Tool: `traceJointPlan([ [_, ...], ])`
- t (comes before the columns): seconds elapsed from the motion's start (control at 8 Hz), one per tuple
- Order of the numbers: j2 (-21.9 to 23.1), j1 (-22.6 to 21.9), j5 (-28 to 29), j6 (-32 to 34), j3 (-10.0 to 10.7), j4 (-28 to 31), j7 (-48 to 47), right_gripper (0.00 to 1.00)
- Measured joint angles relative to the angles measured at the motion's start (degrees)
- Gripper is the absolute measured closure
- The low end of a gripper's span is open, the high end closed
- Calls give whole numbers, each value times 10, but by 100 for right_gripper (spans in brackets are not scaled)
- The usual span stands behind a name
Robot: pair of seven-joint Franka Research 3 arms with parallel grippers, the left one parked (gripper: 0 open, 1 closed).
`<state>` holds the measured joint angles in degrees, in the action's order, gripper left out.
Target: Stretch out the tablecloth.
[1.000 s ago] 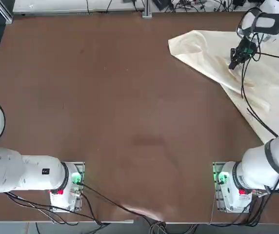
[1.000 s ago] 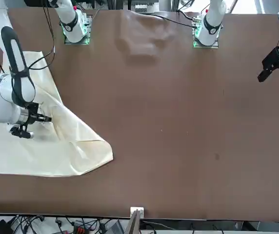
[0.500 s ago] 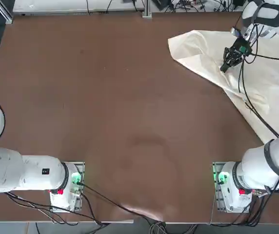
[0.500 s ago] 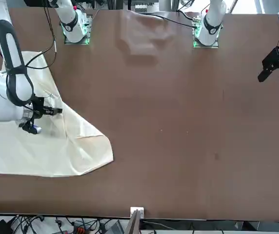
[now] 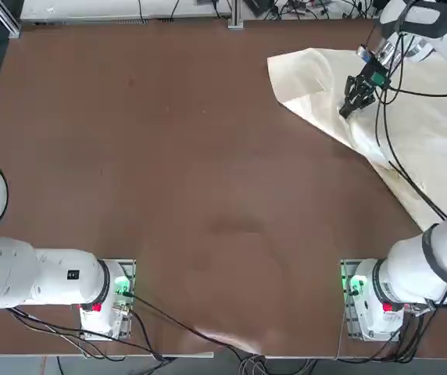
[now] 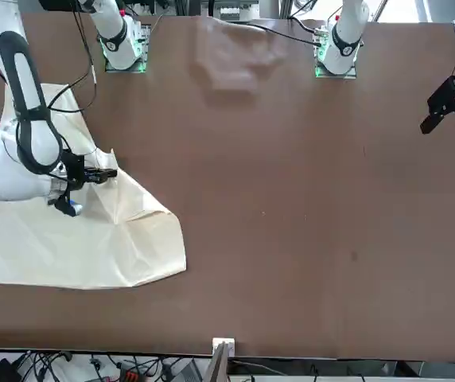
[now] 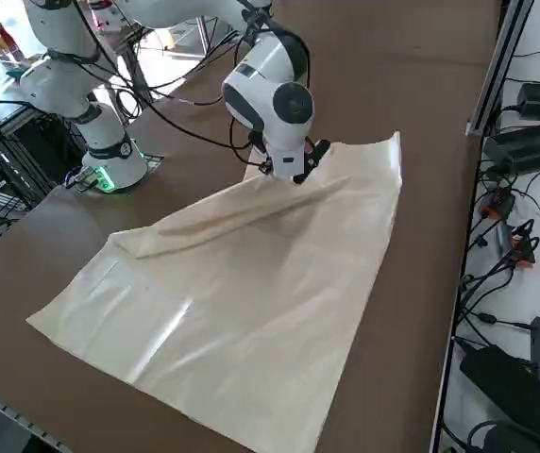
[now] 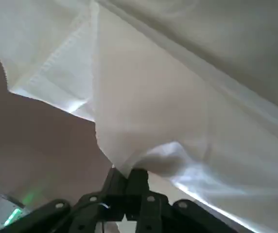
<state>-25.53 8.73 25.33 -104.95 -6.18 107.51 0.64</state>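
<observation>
Brown table [image 5: 169, 156] | tablecloth [image 5: 411, 133] right edge cut off | right pincer [image 8: 125, 175] pinching fold

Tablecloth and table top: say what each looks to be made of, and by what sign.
Tablecloth: thin woven fabric, cream with a faint sheen; it folds softly, creases, and shows a stitched hem in the wrist view. Cotton or synthetic cannot be told. The right tool, shut on the tablecloth, lifts a limp ridge of it.

Table top: smooth, slightly shiny brown sheet covering, with soft ripples near the back; no grain shows.
</observation>
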Motion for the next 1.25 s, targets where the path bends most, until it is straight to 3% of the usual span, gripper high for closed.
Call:
traceJointPlan([
  [0.5,0,-54,51,0,-1,13,-31,98],
  [1.25,0,-85,89,2,-1,58,-51,98],
])
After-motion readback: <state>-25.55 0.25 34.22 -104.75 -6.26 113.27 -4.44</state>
